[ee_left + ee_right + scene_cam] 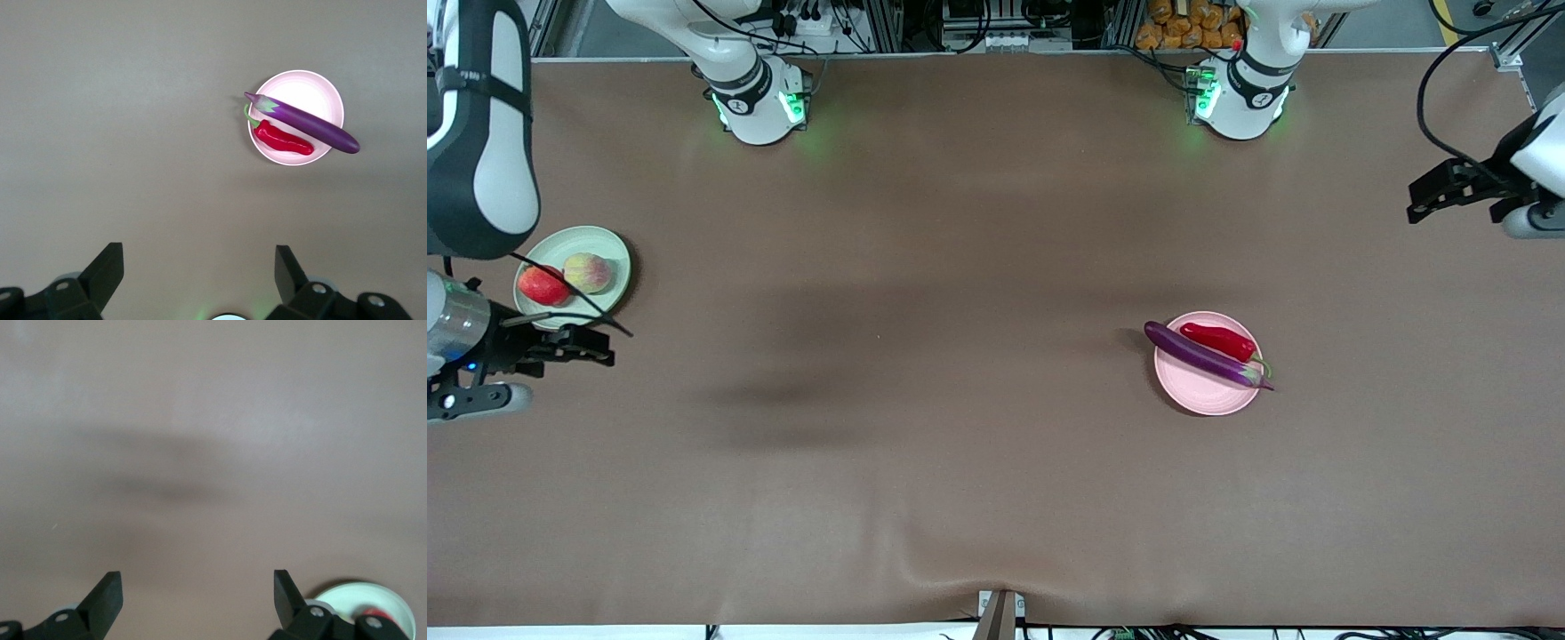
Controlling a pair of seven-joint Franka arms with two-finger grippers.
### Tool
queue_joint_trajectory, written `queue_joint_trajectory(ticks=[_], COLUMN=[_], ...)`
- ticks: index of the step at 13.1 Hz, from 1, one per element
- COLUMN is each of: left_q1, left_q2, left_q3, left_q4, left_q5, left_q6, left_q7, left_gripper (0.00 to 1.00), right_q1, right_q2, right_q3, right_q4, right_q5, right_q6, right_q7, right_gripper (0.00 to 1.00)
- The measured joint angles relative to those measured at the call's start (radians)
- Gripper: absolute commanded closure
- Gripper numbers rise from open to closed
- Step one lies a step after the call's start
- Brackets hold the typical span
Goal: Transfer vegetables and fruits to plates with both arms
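Observation:
The purple eggplant (pixel 1204 356) and the red chili pepper (pixel 1217 340) lie side by side on the pale pink plate (pixel 1202 396). They also show in the left wrist view: eggplant (pixel 308 123), chili (pixel 283 138), pink plate (pixel 300 85). The red apple-like fruit (pixel 543 285) and the peach-like fruit (pixel 587 272) sit on the pale green plate (pixel 580 240) at the right arm's end of the table. My left gripper (pixel 1427 197) (pixel 199 267) is open and empty, raised at the left arm's end. My right gripper (pixel 591 347) (pixel 197 593) is open and empty, raised beside the green plate (pixel 363 597).
The brown table (pixel 960 444) spreads between the two plates. Both arm bases (pixel 756 98) (pixel 1240 93) stand along the table's edge farthest from the front camera. Black cables hang by the right gripper over the green plate.

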Motion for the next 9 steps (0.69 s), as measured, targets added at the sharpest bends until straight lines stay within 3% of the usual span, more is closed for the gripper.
queue_joint_trajectory(ticks=[3,6,9], left_q1=[-0.004,-0.006,-0.006], left_q2=[-0.011,-0.019,-0.019], left_q3=[-0.011,-0.017,-0.024], left_q4=[0.005,0.035,0.061], left_q5=[-0.033,-0.065,-0.062], left_q6=[0.0,-0.016,-0.051], left_q7=[0.0,-0.001,-0.012], left_gripper=[0.0,0.0,0.0], right_q1=[-0.008,-0.025,-0.055], right_q2=[-0.038,-0.157,-0.293], right_q3=[0.099,0.148,0.148], right_q4=[0.068,0.073,-0.078], right_q5=[-0.055,-0.082,-0.082], right_q6=[-0.063,-0.156,-0.123], right_q7=[0.23,0.222,0.159], right_gripper=[0.0,0.0,0.0])
